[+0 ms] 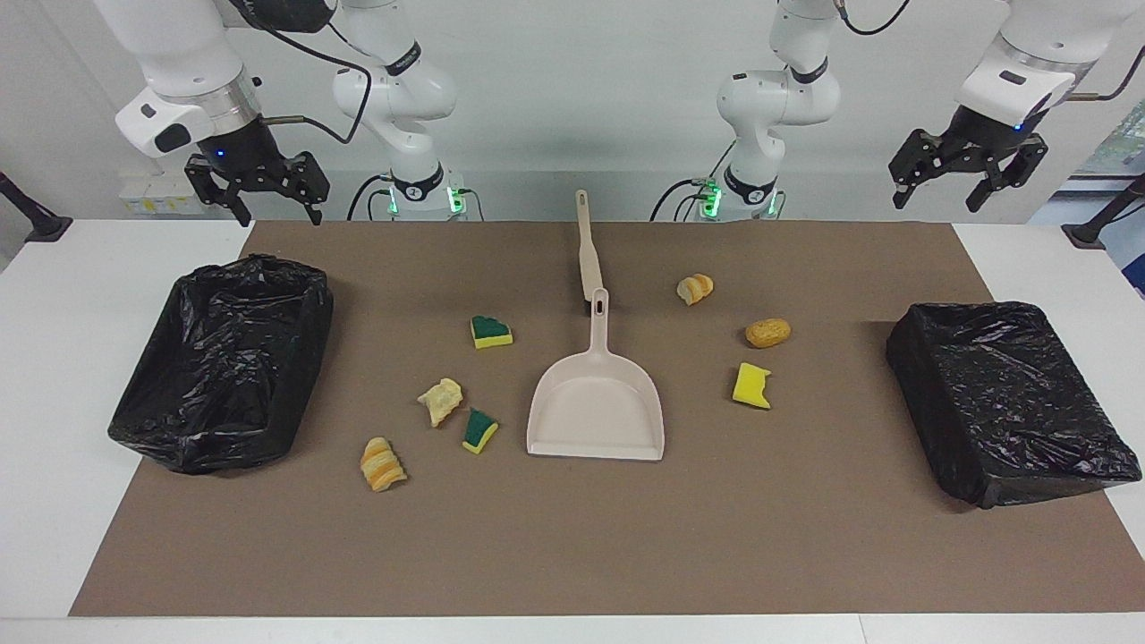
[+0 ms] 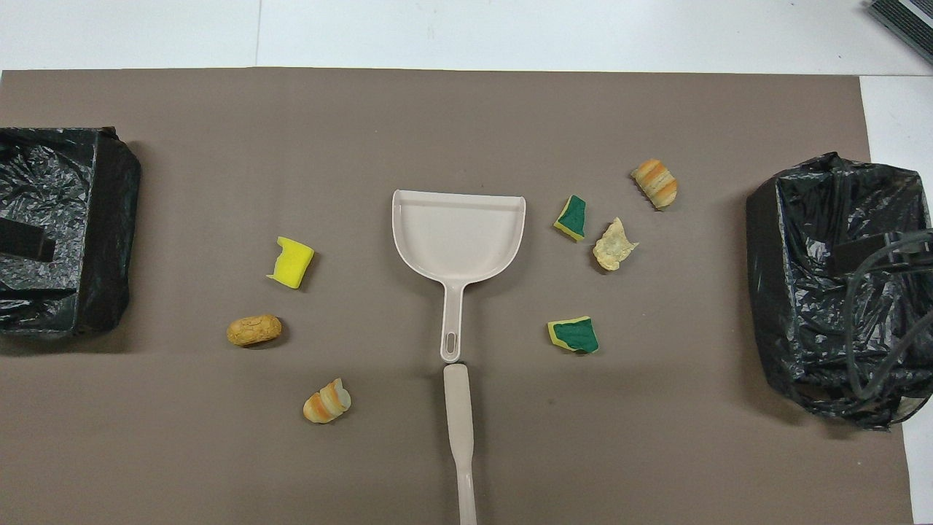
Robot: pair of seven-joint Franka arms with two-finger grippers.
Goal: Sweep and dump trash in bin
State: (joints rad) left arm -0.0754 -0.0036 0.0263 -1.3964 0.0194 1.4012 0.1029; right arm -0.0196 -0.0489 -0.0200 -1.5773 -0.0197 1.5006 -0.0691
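Several scraps of trash lie on the brown mat around a beige dustpan (image 1: 597,407) (image 2: 459,233). Toward the right arm's end are two green-topped sponge bits (image 1: 490,332) (image 1: 479,430), a pale pastry piece (image 1: 441,400) and a striped pastry (image 1: 383,463). Toward the left arm's end are a bread piece (image 1: 695,288), a golden bun (image 1: 767,333) and a yellow sponge bit (image 1: 751,385). A beige brush (image 1: 588,255) (image 2: 459,415) lies in line with the dustpan's handle, nearer the robots. A black-lined bin (image 1: 224,358) (image 1: 1011,394) stands at each end. The right gripper (image 1: 277,213) and left gripper (image 1: 953,190) hang open and empty, high above the bins.
The brown mat (image 1: 572,555) covers most of the white table (image 1: 54,501). Both bins sit at the mat's ends, one under each arm's side. A dark cable (image 2: 875,292) drapes over the bin at the right arm's end in the overhead view.
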